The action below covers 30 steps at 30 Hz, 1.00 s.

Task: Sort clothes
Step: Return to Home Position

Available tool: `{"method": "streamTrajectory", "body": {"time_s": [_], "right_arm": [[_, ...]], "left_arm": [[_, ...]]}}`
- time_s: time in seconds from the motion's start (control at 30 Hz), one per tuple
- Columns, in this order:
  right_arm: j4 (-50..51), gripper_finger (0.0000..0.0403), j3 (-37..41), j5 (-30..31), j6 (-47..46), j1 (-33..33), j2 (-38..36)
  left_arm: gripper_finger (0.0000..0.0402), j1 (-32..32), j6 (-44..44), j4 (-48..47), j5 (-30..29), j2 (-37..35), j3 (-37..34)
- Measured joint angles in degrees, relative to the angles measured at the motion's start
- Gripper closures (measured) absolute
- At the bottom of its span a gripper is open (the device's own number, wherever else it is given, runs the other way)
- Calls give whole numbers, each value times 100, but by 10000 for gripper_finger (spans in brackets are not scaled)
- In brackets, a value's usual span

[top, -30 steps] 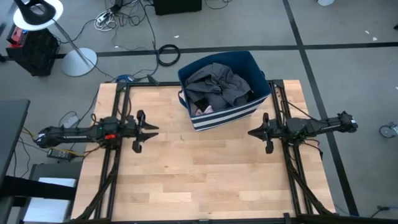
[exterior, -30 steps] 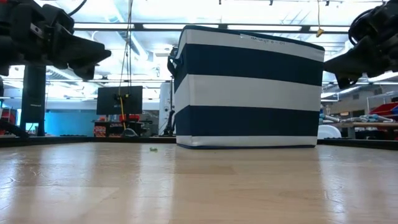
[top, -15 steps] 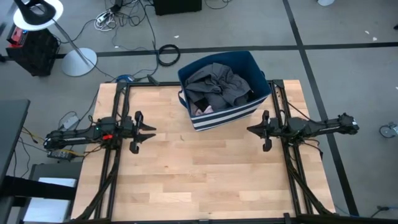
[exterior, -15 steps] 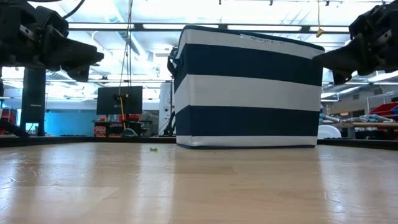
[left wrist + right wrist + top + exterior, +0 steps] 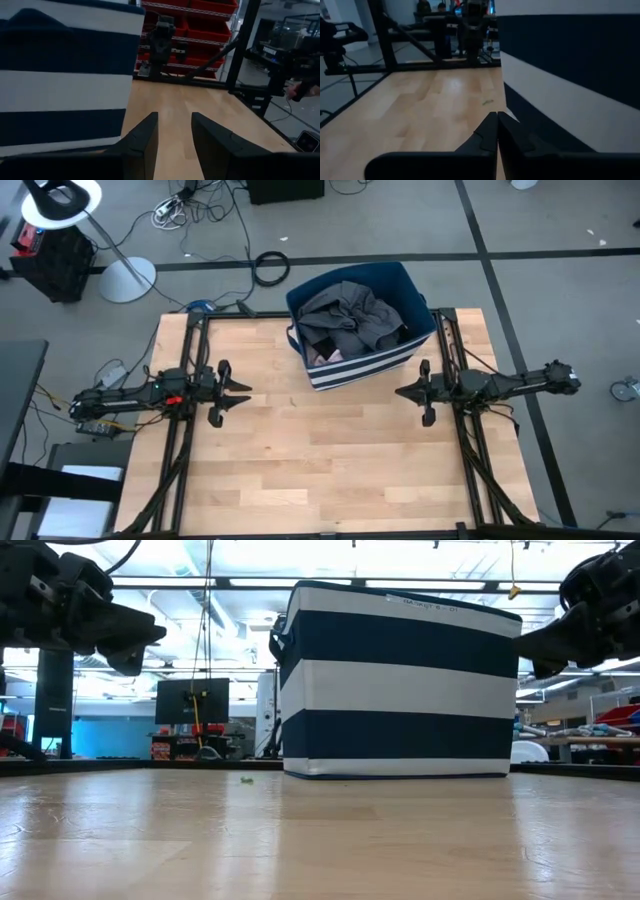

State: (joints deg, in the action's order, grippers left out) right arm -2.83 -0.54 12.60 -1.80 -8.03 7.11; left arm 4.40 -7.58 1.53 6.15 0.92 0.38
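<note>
Grey clothes [image 5: 350, 315], heaped roughly 9-to-3, fill the bin [image 5: 365, 367] at the desk's [image 5: 320, 460] 12 o'clock, left claw [image 5: 243, 393] spread at 9, right claw [image 5: 401, 392] pressed together at 3.

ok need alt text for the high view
A navy bin with white stripes, full of grey and dark clothes, sits at the far edge of a wooden table. The left gripper and the right gripper hang empty over the table, one at each side, pointing inward.
</note>
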Motion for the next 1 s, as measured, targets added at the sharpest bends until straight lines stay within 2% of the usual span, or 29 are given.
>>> {"method": "streamTrajectory", "body": {"time_s": [0.83, 1.0], "right_arm": [[13, 389, 2, -39, 151, 0, 53], [31, 387, -2, -86, 150, 0, 379]], "left_arm": [[280, 0, -14, 25, 0, 8, 0], [280, 0, -17, 27, 0, 9, 0]]}}
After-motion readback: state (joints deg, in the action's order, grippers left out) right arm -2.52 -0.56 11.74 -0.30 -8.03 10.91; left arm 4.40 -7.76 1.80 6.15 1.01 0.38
